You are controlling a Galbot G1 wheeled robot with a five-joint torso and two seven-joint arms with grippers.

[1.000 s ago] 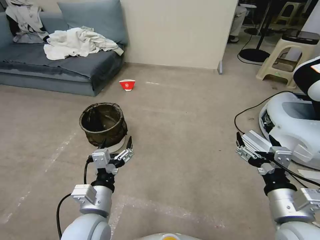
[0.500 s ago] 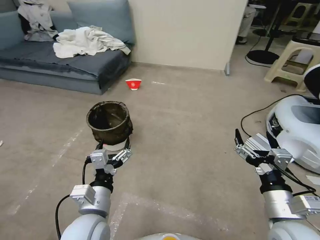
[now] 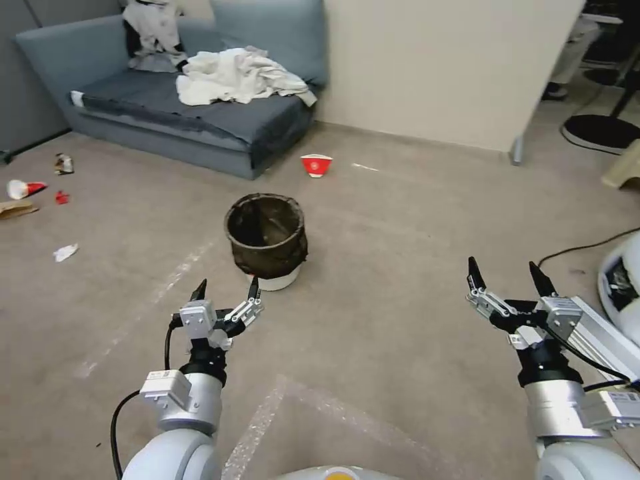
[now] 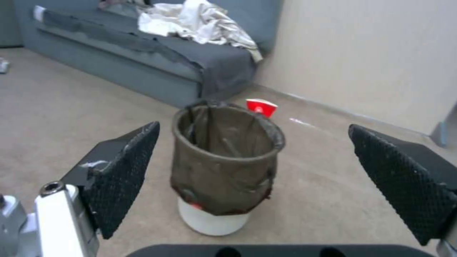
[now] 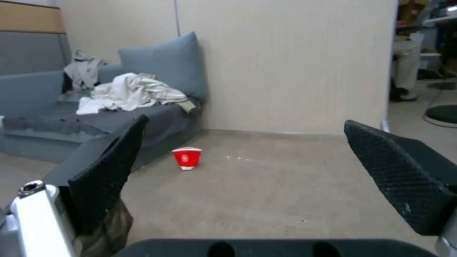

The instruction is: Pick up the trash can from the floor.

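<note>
- Head view: small round white trash can (image 3: 267, 243) with a dark olive crinkled bag liner stood upright on the beige-grey short carpet floor (image 3: 400, 267), just ahead of the left gripper (image 3: 225, 291), spread wide. Right gripper (image 3: 505, 277) likewise wide, well apart.
- Left wrist view: seen between the 2 black textured pads (image 4: 125, 171); better centred before closing, probably gripping the rim rather than the slack bag.
- Right wrist view: just an olive edge, low beside 1 pad.
</note>
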